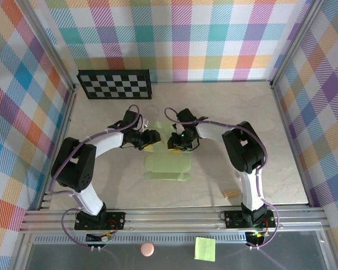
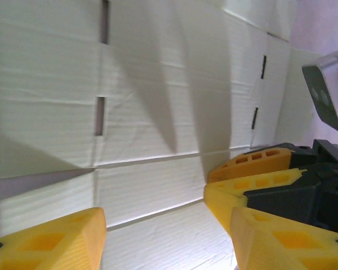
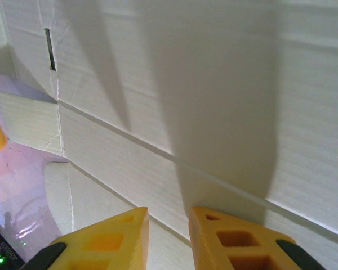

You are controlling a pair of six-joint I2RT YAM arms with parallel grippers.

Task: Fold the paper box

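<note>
While the paper box (image 1: 168, 167) lies flat at the middle of the worktop (image 1: 259, 112) in the top view, its upper end sits between the left hand (image 1: 152, 140) and the right hand (image 1: 174, 143). Seen from the left wrist, the left hand's fingers (image 2: 62, 242) stand well apart over the box's creased surface. The right hand's fingers (image 3: 112, 236) sit close, with a narrow gap between them. Whether they pinch the box I cannot tell.

Arms (image 1: 101, 142) white/blk w/ purple cables (image 1: 134, 107); yellow fingers (image 3: 231, 242).

Table (image 1: 259, 140) with paper box (image 1: 168, 167), checkerboard (image 1: 115, 84)
</note>
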